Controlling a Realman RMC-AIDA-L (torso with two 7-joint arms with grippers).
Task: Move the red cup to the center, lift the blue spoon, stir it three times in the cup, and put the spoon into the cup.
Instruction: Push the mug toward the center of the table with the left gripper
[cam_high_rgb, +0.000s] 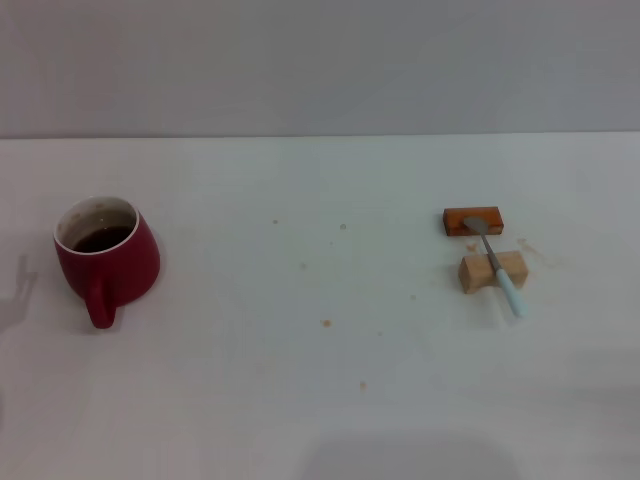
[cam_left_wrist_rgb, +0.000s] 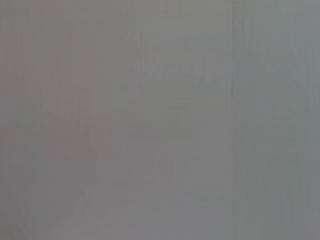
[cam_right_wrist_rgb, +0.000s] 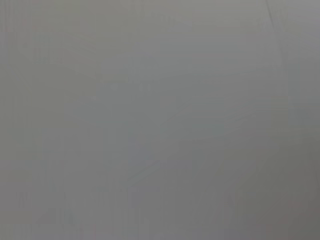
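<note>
The red cup (cam_high_rgb: 106, 256) stands upright at the left of the white table (cam_high_rgb: 320, 380), its handle toward the front and a dark inside showing. The blue spoon (cam_high_rgb: 496, 266) lies at the right, its grey bowl on the orange-brown block (cam_high_rgb: 473, 221) and its neck across the tan wooden block (cam_high_rgb: 492, 272), its pale blue handle pointing to the front right. Neither gripper shows in the head view. Both wrist views show only a plain grey surface.
A grey wall (cam_high_rgb: 320, 60) rises behind the table's far edge. Small brown specks (cam_high_rgb: 326, 323) dot the tabletop between the cup and the blocks. A faint shadow lies at the far left edge.
</note>
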